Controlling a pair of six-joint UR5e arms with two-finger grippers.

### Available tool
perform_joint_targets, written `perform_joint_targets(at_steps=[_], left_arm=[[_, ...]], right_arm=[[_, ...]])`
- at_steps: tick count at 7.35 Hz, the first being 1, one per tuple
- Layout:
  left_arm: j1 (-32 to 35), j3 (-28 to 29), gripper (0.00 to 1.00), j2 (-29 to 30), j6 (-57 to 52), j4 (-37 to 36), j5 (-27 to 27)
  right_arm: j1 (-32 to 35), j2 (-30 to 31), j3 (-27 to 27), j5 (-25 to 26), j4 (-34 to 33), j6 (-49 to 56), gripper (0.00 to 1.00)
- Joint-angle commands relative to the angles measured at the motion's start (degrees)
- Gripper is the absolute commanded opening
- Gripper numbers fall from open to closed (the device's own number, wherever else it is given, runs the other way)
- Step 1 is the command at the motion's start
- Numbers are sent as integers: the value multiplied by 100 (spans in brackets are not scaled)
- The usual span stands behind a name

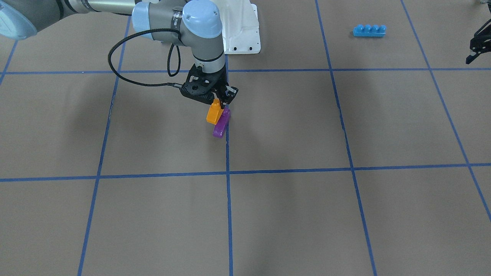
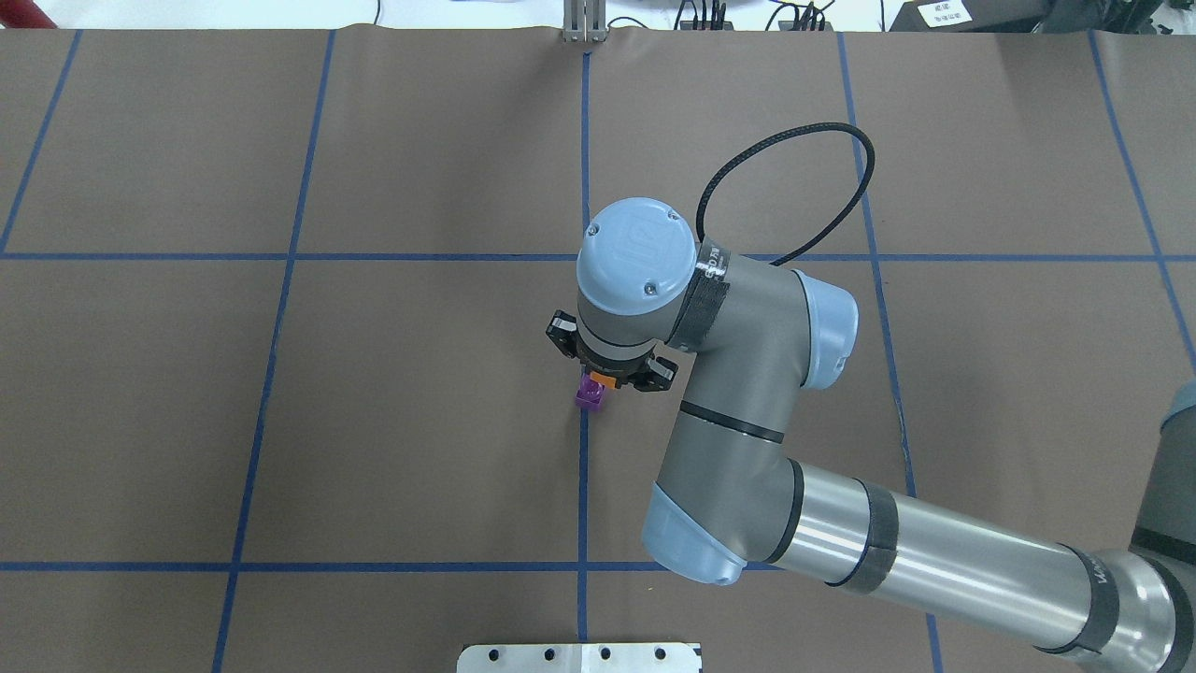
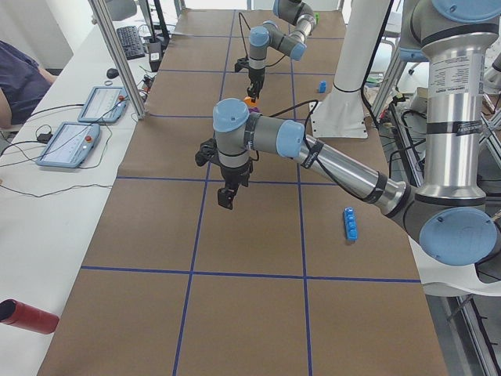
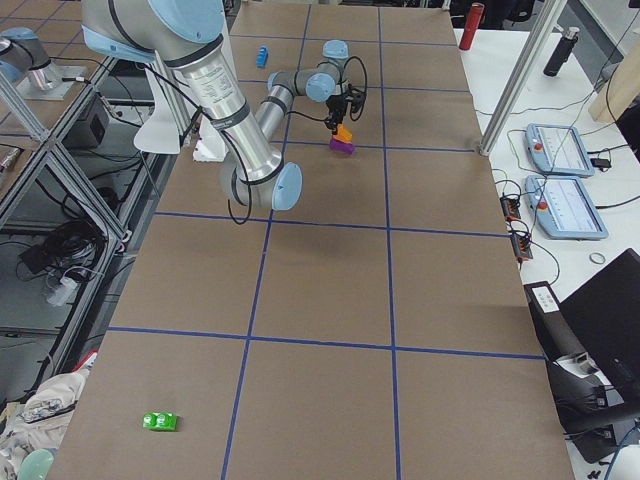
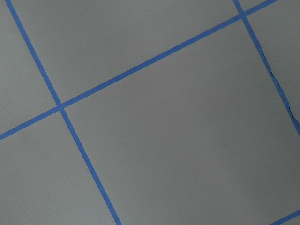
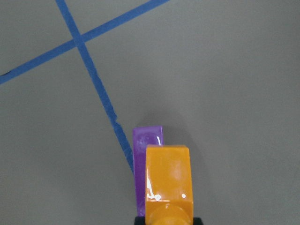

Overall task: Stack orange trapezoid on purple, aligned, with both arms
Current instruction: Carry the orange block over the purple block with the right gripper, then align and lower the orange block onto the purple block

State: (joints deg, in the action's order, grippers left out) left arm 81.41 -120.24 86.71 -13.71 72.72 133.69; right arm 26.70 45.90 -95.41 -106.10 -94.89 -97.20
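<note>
My right gripper [image 1: 221,101] is shut on the orange trapezoid [image 1: 213,113] by its stud end, near the middle of the table. The orange block hangs just above and partly over the purple block [image 1: 221,125], which lies on the paper against a blue tape line. In the right wrist view the orange block [image 6: 168,180] covers the right part of the purple block [image 6: 143,161], offset to one side. I cannot tell whether they touch. My left gripper [image 1: 476,48] hangs over bare paper at the table's side, only partly in view. Its jaws stand wide open.
A long blue four-stud brick [image 1: 369,30] lies near the left arm's side. The white pedestal base [image 1: 242,28] stands behind the right gripper. A small green object [image 4: 160,421] lies far off at the table's end. The left wrist view shows only paper and tape lines.
</note>
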Motion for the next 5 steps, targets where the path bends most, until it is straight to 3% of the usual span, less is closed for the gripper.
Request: perform_joint_targets(at_steps=[1, 5], left_arm=[[-3, 0, 100, 4, 0, 5, -1], [-3, 0, 100, 4, 0, 5, -18]], right_arm=[[-68, -107, 23, 62, -161, -88, 0], [-139, -169, 119, 256, -162, -115, 0]])
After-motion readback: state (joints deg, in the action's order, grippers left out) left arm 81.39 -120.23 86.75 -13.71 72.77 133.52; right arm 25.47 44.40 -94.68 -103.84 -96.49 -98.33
